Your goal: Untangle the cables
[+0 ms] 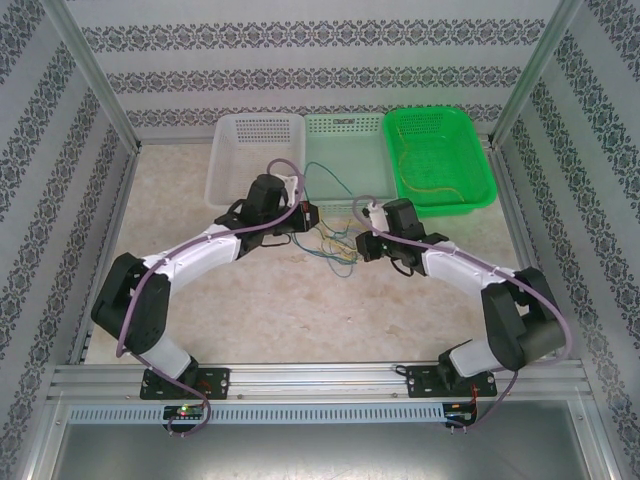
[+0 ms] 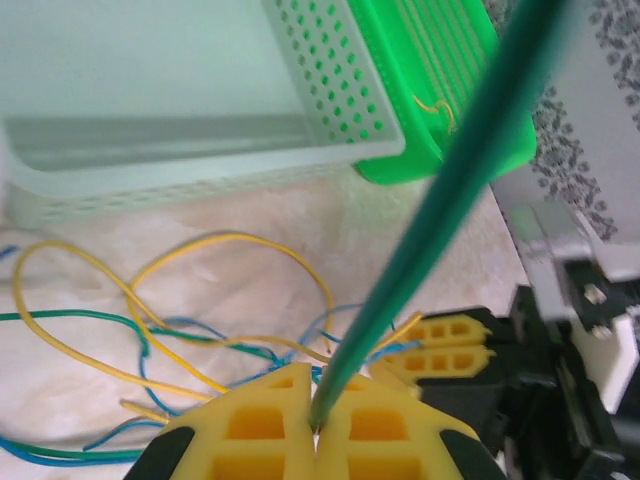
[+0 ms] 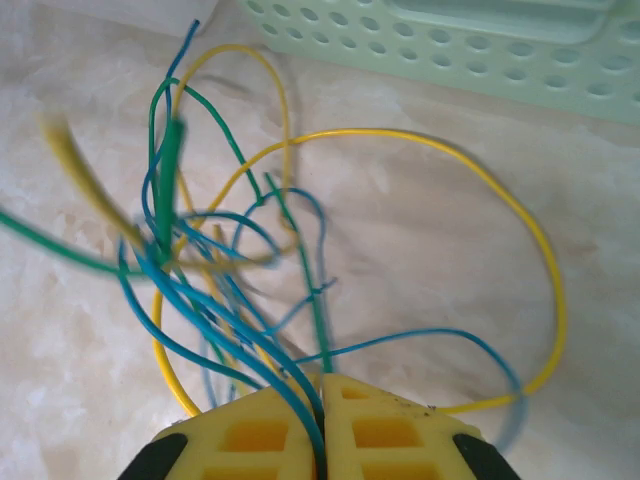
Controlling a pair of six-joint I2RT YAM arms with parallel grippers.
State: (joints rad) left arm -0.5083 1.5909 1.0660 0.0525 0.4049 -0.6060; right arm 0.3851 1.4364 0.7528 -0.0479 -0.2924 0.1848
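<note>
The cables (image 1: 335,248), thin yellow, blue and green strands, lie tangled on the table between my two grippers. My left gripper (image 1: 312,215) is shut on a green cable (image 2: 440,200) that rises in a loose arc from its closed fingertips (image 2: 290,400). Beyond it the loose loops (image 2: 200,340) spread over the table. My right gripper (image 1: 362,246) is shut on a blue cable (image 3: 241,338), which runs down into the seam between its jaws; a green strand (image 3: 318,335) enters the same seam. A wide yellow loop (image 3: 430,140) lies on the table ahead of it. The right gripper's fingers (image 2: 445,345) sit close beside the left's.
Three baskets stand in a row at the back: white (image 1: 255,155), pale green (image 1: 343,150) and bright green (image 1: 438,155), the last with a yellow strand (image 1: 430,180) inside. Patterned walls and metal posts enclose the table.
</note>
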